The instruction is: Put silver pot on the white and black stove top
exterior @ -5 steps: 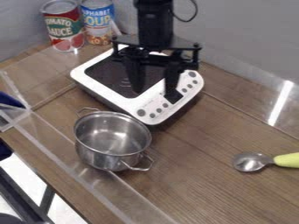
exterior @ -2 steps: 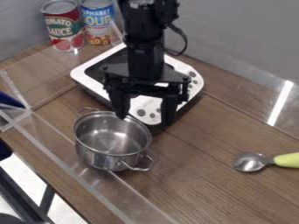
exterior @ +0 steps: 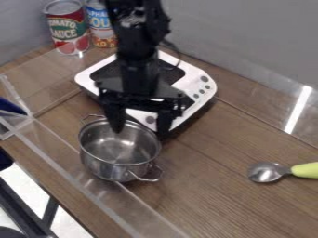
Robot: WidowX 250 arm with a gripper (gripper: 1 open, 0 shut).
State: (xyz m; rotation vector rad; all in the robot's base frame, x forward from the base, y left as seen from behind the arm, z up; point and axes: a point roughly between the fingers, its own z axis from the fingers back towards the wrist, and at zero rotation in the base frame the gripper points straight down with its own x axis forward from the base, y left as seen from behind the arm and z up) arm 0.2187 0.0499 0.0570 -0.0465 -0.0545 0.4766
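The silver pot (exterior: 119, 152) stands upright on the wooden table, just in front of the stove's near left corner. My gripper (exterior: 139, 121) hangs open right above the pot's far rim, its left dark finger over the pot's opening and its right one just outside the back right rim, with nothing held. Behind it lies the white and black stove top (exterior: 152, 84), partly hidden by the arm; its button panel faces front right.
Two cans (exterior: 84, 26) stand at the back left by the wall. A small spoon with a yellow-green handle (exterior: 284, 172) lies at the front right. A clear plastic edge (exterior: 74, 181) runs along the table's front left.
The gripper has come down and forward from over the stove to just above the pot. The pot has not moved.
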